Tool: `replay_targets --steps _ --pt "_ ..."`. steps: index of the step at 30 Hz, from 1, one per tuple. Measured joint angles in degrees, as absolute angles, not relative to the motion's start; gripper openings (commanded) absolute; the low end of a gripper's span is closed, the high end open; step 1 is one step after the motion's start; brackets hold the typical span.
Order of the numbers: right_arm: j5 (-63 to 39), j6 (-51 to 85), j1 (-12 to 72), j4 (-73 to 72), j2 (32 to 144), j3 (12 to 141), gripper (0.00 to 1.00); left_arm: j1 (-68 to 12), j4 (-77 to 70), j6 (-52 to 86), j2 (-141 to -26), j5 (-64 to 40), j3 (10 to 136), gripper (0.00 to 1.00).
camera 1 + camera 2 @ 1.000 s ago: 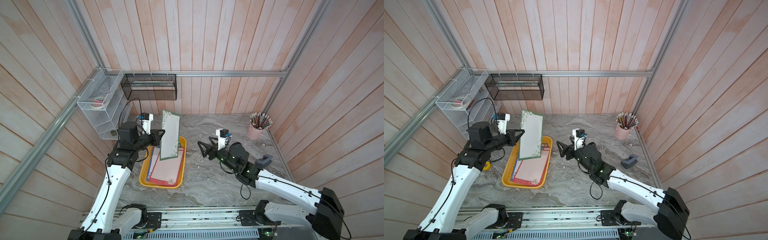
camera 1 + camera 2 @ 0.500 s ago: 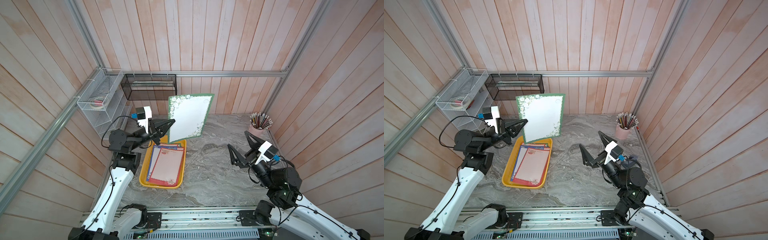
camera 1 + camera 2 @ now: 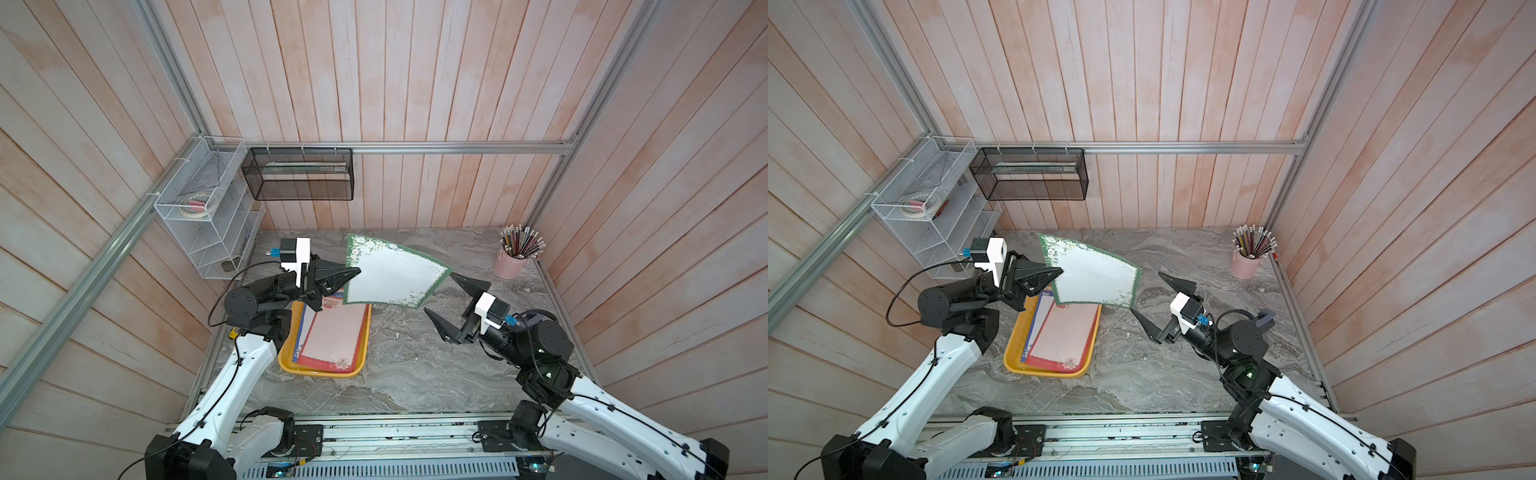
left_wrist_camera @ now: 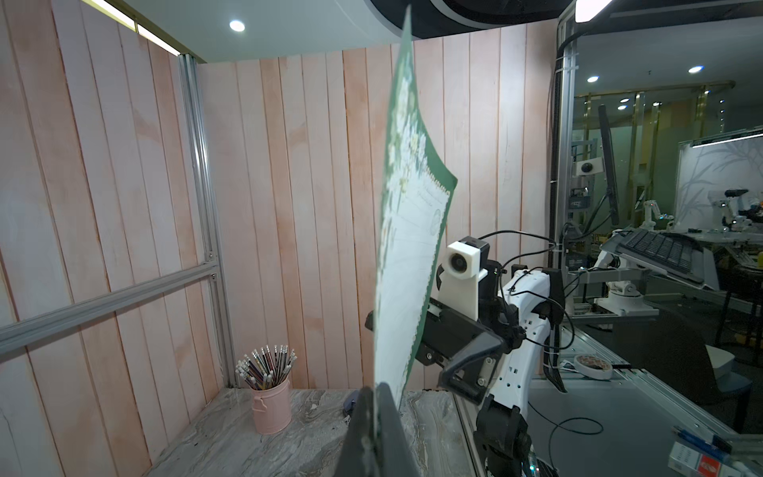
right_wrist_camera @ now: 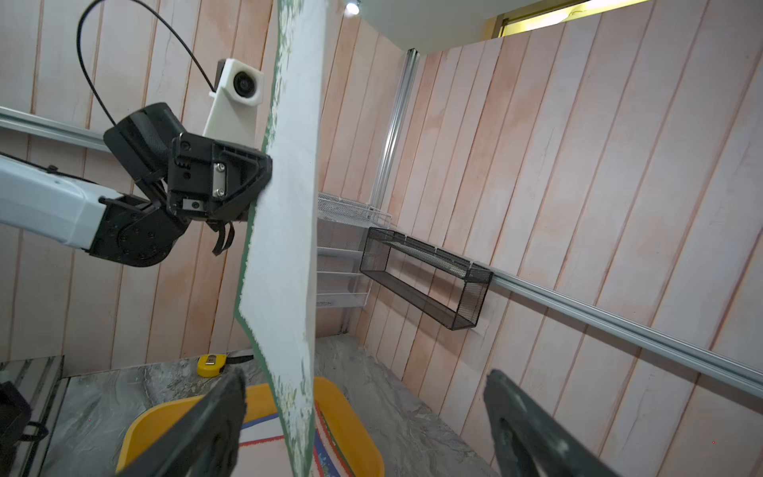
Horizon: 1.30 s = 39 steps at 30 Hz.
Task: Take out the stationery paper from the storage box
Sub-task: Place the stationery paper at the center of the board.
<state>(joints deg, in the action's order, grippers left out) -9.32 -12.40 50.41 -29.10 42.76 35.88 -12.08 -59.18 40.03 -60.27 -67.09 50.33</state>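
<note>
1. Pale pink plank walls enclose a grey marbled desk (image 3: 415, 374). A black mesh wall basket (image 3: 299, 174) and a white wire rack (image 3: 208, 216) hang at the far left corner.
2. My left hand (image 3: 354, 272) is clamped tight on one edge of a thin green-bordered stationery sheet (image 3: 390, 278), holding it bowed in the air above the desk.
3. My right hand (image 3: 439, 293) gapes wide and grips nothing. The sheet's free end hangs just before its spread fingers; I cannot tell whether they touch it.
4. On the desk sits the shallow yellow plastic storage box (image 3: 291, 361), with a red-bordered sheet (image 3: 334, 336) uppermost and a blue-bordered edge (image 3: 302, 332) beneath.
5. Faint print on the lifted sheet is too small to read.
6. A pink cup of pencils (image 3: 509, 266) stands at the far right corner.
</note>
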Motion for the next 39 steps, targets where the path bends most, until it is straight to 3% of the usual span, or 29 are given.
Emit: replay_targets --steps 7,14,19,35,39 --pt "-13.3 -11.2 50.4 -33.1 47.6 36.5 0.65 -12.1 -59.2 39.9 -59.9 -67.1 50.1 0.0" --pt "-17.4 -10.0 50.4 -35.6 51.2 40.0 0.6 -12.1 -59.2 39.8 -59.9 -67.1 49.8 0.0" --pt "-19.6 -8.8 50.4 -37.4 52.8 40.9 0.51 -12.1 -59.2 39.7 -59.9 -67.1 49.6 0.0" --pt "-24.7 -2.0 50.4 -45.6 56.7 41.3 0.49 -13.0 -59.4 39.7 -60.1 -67.1 49.1 0.0" --pt "-25.7 -0.5 50.4 -47.5 57.8 41.3 0.41 -13.3 -59.4 39.7 -60.2 -67.1 49.0 0.0"
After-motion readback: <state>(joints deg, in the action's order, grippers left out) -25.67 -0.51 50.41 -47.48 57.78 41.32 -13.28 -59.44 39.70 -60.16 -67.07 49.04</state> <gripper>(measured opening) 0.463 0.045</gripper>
